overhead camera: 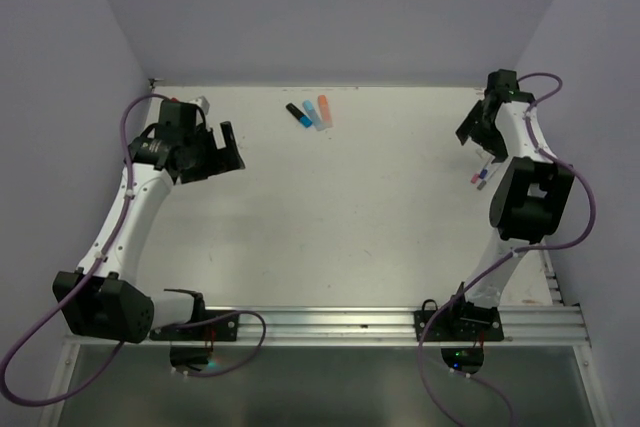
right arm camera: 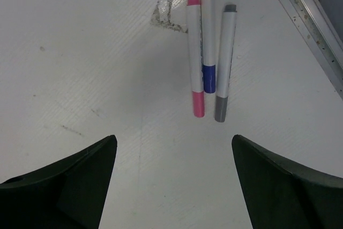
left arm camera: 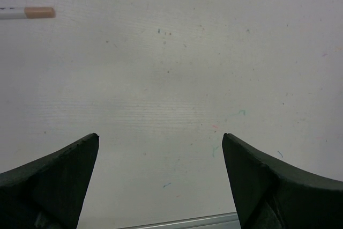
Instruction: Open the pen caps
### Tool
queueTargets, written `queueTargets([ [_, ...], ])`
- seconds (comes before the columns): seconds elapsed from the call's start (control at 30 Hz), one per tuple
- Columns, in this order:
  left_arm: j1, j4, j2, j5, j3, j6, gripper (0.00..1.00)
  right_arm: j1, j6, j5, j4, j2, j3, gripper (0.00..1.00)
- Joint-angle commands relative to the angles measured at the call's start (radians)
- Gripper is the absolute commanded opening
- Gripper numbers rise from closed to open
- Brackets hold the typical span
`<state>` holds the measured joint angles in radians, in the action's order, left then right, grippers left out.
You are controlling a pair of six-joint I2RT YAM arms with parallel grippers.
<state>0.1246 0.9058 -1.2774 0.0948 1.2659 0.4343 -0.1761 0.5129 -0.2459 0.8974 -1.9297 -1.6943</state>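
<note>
The right pincer [right arm camera: 174, 186] is spread wide and holds nothing. In the right wrist view its two dark fingers [right arm camera: 64, 186] fill the bottom corners, and the white bench [right arm camera: 80, 52] shows between them.

Above the gap, a little right of the middle, three thin white pens lie side by side, running up and down the frame. The left one has a pink cap [right arm camera: 198, 104] on its low end. The middle one has a blue cap [right arm camera: 209, 78] on its low end, and its other end runs off the top of the frame. The right one has a grey cap [right arm camera: 221, 108] on its low end. All three caps are on their pens.

The left pincer [left arm camera: 161, 186] is spread wide too, with only bare bench under it. At the upper left of the left wrist view lies a peach cap [left arm camera: 39, 12], on a white pen that runs off the left edge.

In the top view, three thick markers [overhead camera: 312, 114] lie close together at the top middle, well apart from both pincers.
</note>
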Motion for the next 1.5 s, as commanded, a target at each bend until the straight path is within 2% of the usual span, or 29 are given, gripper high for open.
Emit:
queueTargets([
  [0.0, -0.003, -0.042, -0.014, 0.037, 0.016, -0.048, 1.0, -0.003, -0.045, -0.125, -0.139, -0.005, 0.022, 0.92],
  [0.07, -0.006, -0.045, -0.034, 0.054, 0.042, -0.051, 1.0, -0.003, -0.065, -0.115, -0.156, -0.02, 0.016, 0.89],
  [0.17, -0.01, -0.062, -0.065, 0.068, 0.049, -0.054, 1.0, 0.021, -0.149, 0.0, -0.212, -0.072, -0.031, 0.82],
  [0.33, -0.014, -0.053, -0.128, 0.098, 0.084, -0.055, 1.0, 0.059, -0.039, -0.032, -0.17, -0.172, -0.125, 0.83],
  [0.47, -0.016, -0.059, -0.128, 0.131, 0.075, -0.062, 1.0, 0.053, -0.043, -0.067, -0.143, -0.221, -0.182, 0.82],
  [0.63, -0.017, -0.137, -0.079, 0.206, 0.012, -0.072, 1.0, 0.036, -0.068, -0.081, -0.176, -0.192, -0.093, 0.75],
  [0.83, -0.025, -0.13, -0.071, 0.206, -0.011, -0.097, 0.98, -0.003, -0.039, -0.079, -0.207, -0.169, 0.002, 0.74],
  [1.2, -0.033, -0.136, -0.099, 0.227, -0.011, -0.108, 0.98, -0.013, -0.059, -0.082, -0.215, -0.173, 0.039, 0.72],
  [1.47, -0.034, -0.136, -0.111, 0.224, -0.002, -0.105, 0.97, -0.014, -0.077, -0.046, -0.251, -0.18, 0.071, 0.66],
])
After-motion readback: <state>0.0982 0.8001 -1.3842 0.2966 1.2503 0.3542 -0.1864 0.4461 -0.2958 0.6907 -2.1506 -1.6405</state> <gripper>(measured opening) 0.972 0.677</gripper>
